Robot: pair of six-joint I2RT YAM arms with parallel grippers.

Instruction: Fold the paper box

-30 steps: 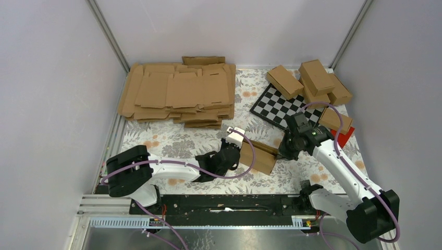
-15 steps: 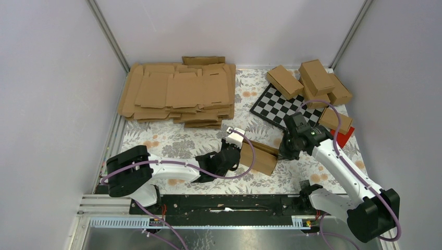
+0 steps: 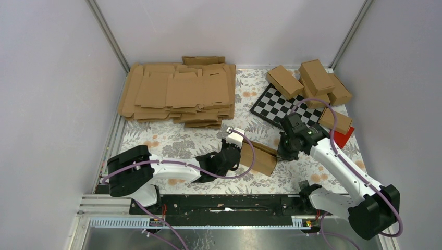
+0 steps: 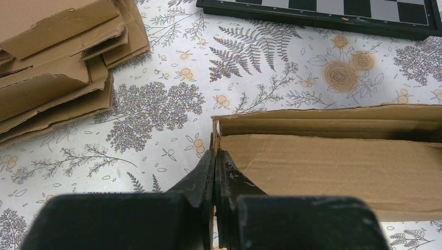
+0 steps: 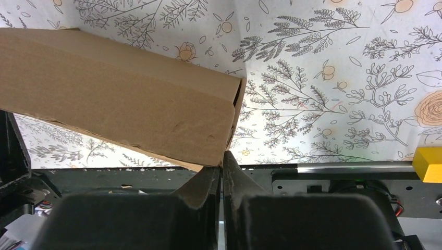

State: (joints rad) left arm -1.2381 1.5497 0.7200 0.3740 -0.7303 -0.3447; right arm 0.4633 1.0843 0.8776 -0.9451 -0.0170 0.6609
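A stack of flat brown die-cut cardboard sheets (image 3: 177, 94) lay at the back left of the floral-patterned counter (image 3: 172, 140). A black-and-white chequered board (image 3: 279, 107) sat at the back right, with several folded brown cartons (image 3: 312, 78) on and beside it. A small red box (image 3: 345, 136) lay near the right edge under one carton. None of these stood between the arms and their work.

The plain brown oblong paper box (image 3: 259, 156) lay near the middle front of the counter, between the two arms, its long top side open in the left wrist view (image 4: 333, 166).

The left gripper (image 3: 237, 155) had its fingers (image 4: 206, 169) pressed together, tips at the corner of the box's left end. Whether cardboard was pinched there could not be told.

The right gripper (image 3: 284, 152) also had its fingers (image 5: 234, 177) closed, tips touching the lower edge of the box (image 5: 120, 104) at its right end corner. A grip could not be told here either.
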